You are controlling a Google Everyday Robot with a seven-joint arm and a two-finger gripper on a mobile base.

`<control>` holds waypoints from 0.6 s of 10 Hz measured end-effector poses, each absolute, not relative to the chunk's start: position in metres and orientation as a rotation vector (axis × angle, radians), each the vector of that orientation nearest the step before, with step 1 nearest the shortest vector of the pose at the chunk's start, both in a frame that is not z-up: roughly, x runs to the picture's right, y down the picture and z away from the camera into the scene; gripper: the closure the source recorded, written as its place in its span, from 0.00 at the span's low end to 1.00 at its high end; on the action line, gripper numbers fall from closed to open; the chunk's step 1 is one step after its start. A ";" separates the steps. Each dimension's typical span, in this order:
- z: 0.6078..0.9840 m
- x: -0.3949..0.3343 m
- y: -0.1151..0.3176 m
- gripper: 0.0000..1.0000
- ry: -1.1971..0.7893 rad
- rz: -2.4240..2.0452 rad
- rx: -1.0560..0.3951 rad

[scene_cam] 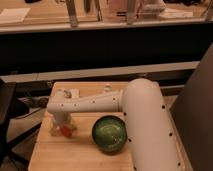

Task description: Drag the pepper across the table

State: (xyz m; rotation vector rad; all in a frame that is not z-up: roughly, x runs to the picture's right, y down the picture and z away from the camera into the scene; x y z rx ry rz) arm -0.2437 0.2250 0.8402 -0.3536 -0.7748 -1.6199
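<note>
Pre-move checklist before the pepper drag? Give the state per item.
1. Pepper on the table: ok. The pepper lies on the table, in its left part as pictured.
2. Pincer at the pepper: ok. The pincer is down at the table top, right beside the pepper.
3. Firm contact with the pepper: cannot tell. The pincer hides part of it.
4. Path toward the picture's right: not ok. The green bowl stands there, apart from the pepper.
5. Path toward the near edge: ok. Bare slats show in front of the pepper.
</note>
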 end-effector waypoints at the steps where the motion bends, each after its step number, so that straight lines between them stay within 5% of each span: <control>1: 0.840 -0.242 0.224 0.44 -0.773 -1.617 -0.355; 6: 0.835 -0.234 0.217 0.94 -0.764 -1.616 -0.365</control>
